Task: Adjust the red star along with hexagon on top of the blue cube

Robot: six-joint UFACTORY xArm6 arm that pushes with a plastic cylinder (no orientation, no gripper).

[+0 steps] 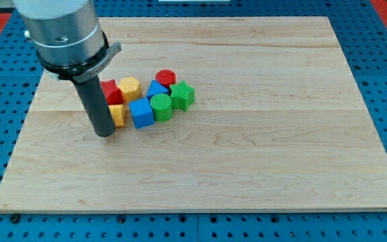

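My tip (105, 133) rests on the wooden board (247, 154) at the left edge of a tight cluster of blocks. The red star (111, 91) lies just above and right of the rod, partly hidden by it. The yellow hexagon (130, 87) sits to the right of the red star. The blue cube (141, 112) lies below the hexagon, to the right of my tip. A small orange-yellow block (118, 113) sits between my tip and the blue cube, touching or nearly touching the rod.
A blue triangular block (156, 89), a red cylinder (166, 78), a green cylinder (160, 106) and a green star (183, 95) make up the cluster's right side. The board lies on a blue pegboard surface (381, 40).
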